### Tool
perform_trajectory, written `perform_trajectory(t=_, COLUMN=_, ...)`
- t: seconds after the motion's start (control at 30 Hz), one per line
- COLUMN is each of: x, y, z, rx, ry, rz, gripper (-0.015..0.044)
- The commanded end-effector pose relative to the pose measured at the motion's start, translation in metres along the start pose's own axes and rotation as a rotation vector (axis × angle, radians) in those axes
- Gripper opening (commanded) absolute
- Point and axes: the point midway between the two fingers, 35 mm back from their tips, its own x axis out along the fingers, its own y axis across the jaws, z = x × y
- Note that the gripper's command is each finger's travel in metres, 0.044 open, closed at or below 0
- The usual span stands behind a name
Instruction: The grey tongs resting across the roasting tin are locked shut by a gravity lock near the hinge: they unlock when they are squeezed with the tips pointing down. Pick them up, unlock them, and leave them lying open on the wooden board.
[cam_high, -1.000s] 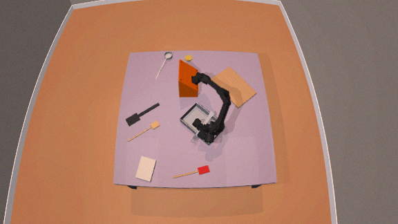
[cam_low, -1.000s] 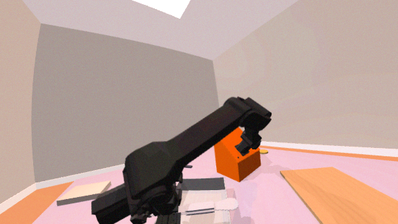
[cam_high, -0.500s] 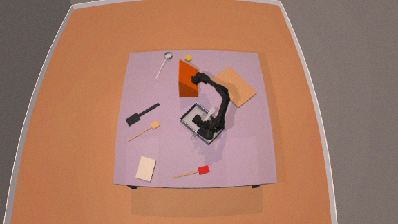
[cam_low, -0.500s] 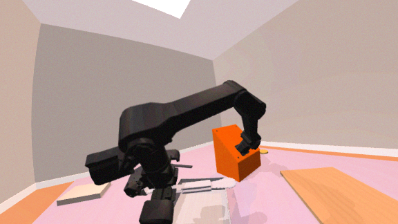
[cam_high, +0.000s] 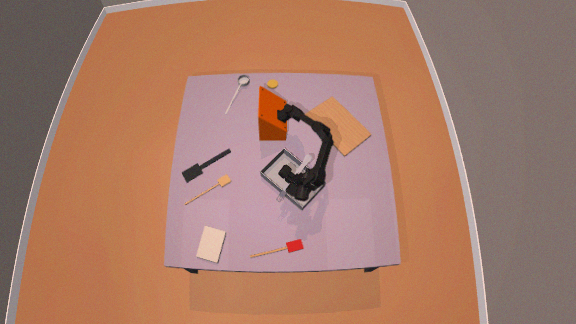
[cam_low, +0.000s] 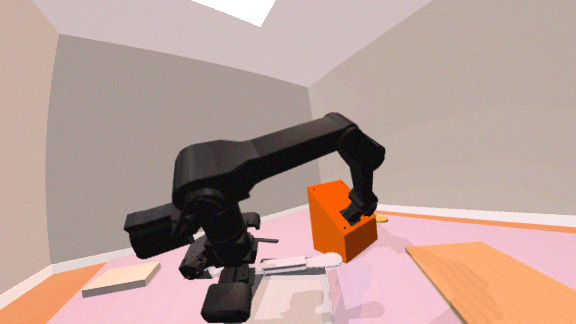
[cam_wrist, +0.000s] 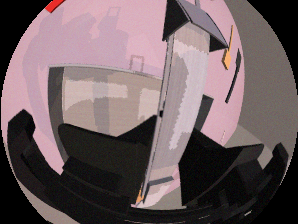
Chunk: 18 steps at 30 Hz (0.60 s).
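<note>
Now pinching the locked grey metal tongs (cam_high: 304, 162) (cam_low: 285, 264) (cam_wrist: 187, 85) in the black tool (cam_high: 292, 182) (cam_low: 215, 272) (cam_wrist: 166, 120), above the grey rectangular roasting tin (cam_high: 272, 183) (cam_low: 329, 287) (cam_wrist: 56, 100), with tips towards the far right and hinge towards the near left. Hard to tell whether clear of the rim. Liable to swivel or slip when tilted tips-down, from gripping such a long shape at one spot; liable also to snag on the tin's wall if turned too low. Could stay locked if squeezed while nearly level. Beneath, on the visible part of the tin's floor, no loose item to be seen. Still to reach: the light-brown wooden board (cam_high: 350, 132) (cam_low: 480, 270), far right on the surface (cam_high: 240, 220) (cam_low: 390, 280) (cam_wrist: 100, 45).
</note>
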Motion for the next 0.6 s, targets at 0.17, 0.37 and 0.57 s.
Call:
perform_trajectory(t=0.17, x=0.0027, y=-0.0007, z=-0.0001, rx=0.006, ry=0.007, rz=0.135, gripper=-0.015)
perform_trajectory(t=0.37, x=0.0042, y=-0.0003, z=-0.0011, rx=0.008, ry=0.008, rz=0.243, gripper=-0.015)
perform_trajectory(t=0.57, x=0.0046, y=-0.0005, z=-0.0029, rx=0.007, ry=0.007, rz=0.351, gripper=-0.015)
